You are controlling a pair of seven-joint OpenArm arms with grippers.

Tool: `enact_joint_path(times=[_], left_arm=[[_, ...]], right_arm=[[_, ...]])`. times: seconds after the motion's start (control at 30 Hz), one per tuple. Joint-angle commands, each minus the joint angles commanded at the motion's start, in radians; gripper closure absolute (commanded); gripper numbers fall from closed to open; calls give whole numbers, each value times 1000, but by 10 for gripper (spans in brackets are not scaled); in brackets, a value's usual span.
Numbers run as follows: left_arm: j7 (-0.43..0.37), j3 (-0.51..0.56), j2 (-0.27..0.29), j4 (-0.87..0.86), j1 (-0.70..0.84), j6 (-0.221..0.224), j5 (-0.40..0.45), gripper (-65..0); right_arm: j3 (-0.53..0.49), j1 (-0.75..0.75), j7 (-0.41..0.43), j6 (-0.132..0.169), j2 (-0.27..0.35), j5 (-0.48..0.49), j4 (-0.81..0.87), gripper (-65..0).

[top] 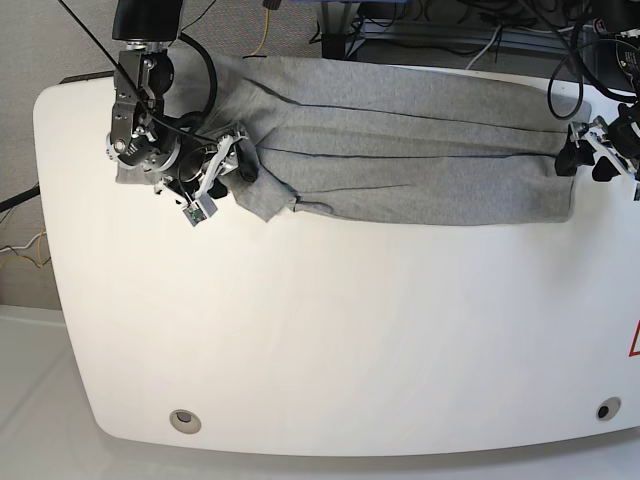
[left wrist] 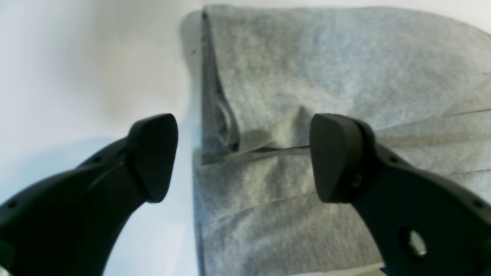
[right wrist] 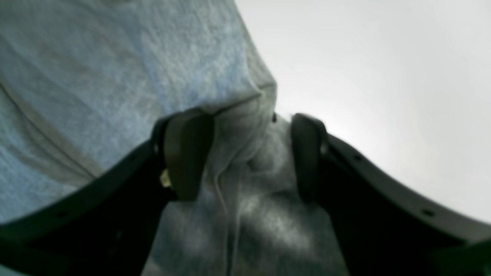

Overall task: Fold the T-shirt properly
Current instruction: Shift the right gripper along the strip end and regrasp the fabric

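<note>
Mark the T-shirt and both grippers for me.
T-shirt [top: 420,150], base view, on the flat middle of the folded grey cloth.
Left gripper [left wrist: 243,157], left wrist view, the gap between its open fingertips.
Right gripper [right wrist: 245,153], right wrist view, between fingertips bracketing bunched cloth.

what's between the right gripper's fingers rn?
A bunched fold of the T-shirt sits between the right gripper fingers. Whatever lies under that bunch is covered.

Left claw [left wrist: 241,157] gapes wide; right claw [right wrist: 245,153] stands parted.
</note>
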Motion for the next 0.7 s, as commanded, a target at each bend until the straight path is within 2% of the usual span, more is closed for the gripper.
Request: enact_joint_path(times=[0.13, 0.27, 0.33, 0.4, 0.47, 0.6, 0.7], left_arm=[[-9, -2, 5, -9, 2, 0, -5, -547], [-16, 1, 5, -15, 5, 0, -24, -543], [-25, -4, 5, -13, 8, 0, -39, -540], [-30, -5, 4, -14, 7, 0, -53, -525], [-28, -8, 4, -39, 8, 0, -108, -508], [-27, -10, 3, -45, 10, 0, -144, -459], [-19, -12, 5, -42, 11, 0, -156, -383]], right_arm=[[0, 9, 18, 4, -21, -7, -40, -336], [-3, 9, 22, 4, -36, -7, -33, -263], [-2, 7, 16, 4, -42, -10, -23, -124], [-2, 8, 8, 4, -42, -11, -15, -23], [5, 11, 1, 3, -38, -20, 1, 0], [10, 15, -11, 2, -39, -24, 11, -12], [15, 18, -15, 2, -38, -25, 17, -8]])
